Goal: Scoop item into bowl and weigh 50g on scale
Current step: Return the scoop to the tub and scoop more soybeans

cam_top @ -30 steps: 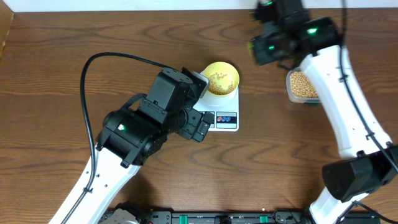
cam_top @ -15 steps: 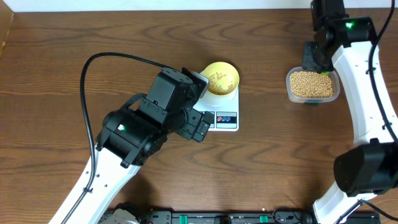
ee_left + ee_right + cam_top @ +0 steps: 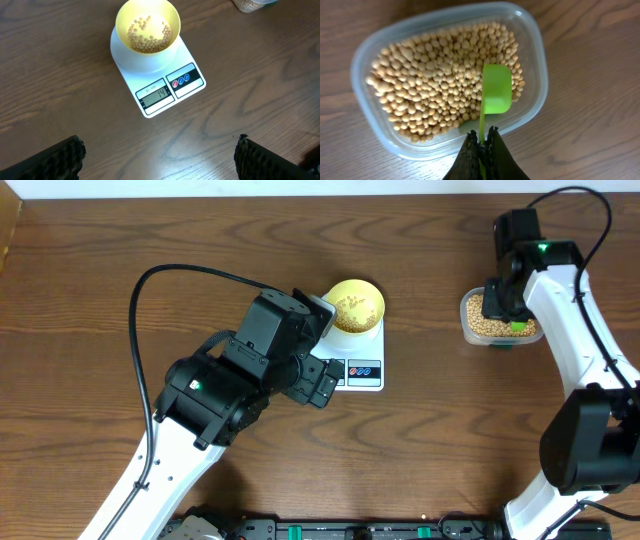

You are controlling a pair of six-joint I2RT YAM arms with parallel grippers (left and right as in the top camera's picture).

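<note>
A pale-yellow bowl [image 3: 123, 16] stands on the round platform of the white scale [image 3: 180, 61], and a thin layer of tan beans [image 3: 148, 36] covers its bottom. The display shows 14. My left gripper [image 3: 160, 152] hovers open above bare wood in front of the scale, nothing between its fingers. At the right, my right gripper [image 3: 482, 137] is shut on the handle of a green scoop [image 3: 496, 91]. The scoop's empty cup hangs over the right side of the beans [image 3: 435, 90] in the clear tub [image 3: 536, 60]. From overhead the bowl [image 3: 374, 301] and the tub [image 3: 466, 323] stand well apart.
The table is dark wood. My left arm's black body [image 3: 240, 370] covers the scale's left part in the overhead view, and a black cable [image 3: 140, 330] loops to its left. The right arm [image 3: 570, 340] runs along the table's right edge.
My right arm has swung from the back of the table, between the bowl and the tub, rightward and forward, bringing the scoop over the tub. The left arm has stayed still.
</note>
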